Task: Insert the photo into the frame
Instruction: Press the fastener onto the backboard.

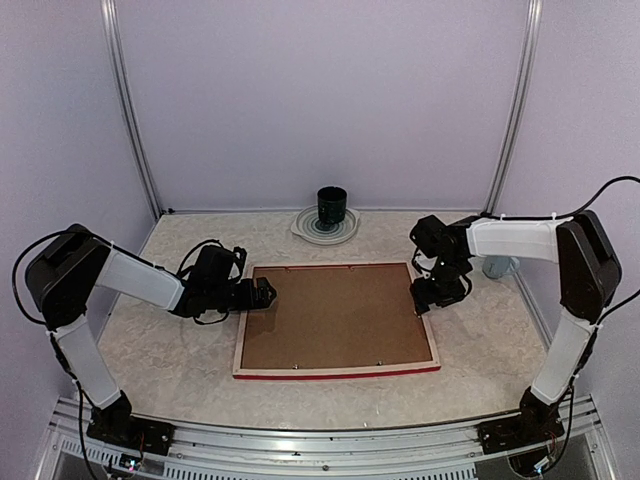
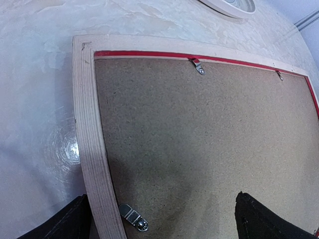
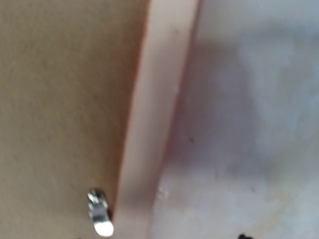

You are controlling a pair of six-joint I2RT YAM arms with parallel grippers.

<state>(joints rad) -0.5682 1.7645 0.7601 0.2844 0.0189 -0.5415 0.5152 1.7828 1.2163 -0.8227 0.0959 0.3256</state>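
Note:
The frame (image 1: pixel 243 345) lies face down in the middle of the table, pale wood back up, with its red edge showing along the front. A brown backing board (image 1: pixel 335 315) fills it, and the photo is hidden. My left gripper (image 1: pixel 265 293) is open at the frame's left rail (image 2: pixel 89 134), one finger (image 2: pixel 259 219) over the board (image 2: pixel 199 139) and the other outside the rail. A metal clip (image 2: pixel 133 217) sits between them. My right gripper (image 1: pixel 422 303) hovers open over the right rail (image 3: pixel 149 124), close to another clip (image 3: pixel 99 219). Only the tips of its fingers show.
A dark cup (image 1: pixel 332 208) stands on a white plate (image 1: pixel 303 228) at the back centre, just beyond the frame. A grey object (image 1: pixel 497 266) sits behind my right arm. Walls enclose the table on three sides.

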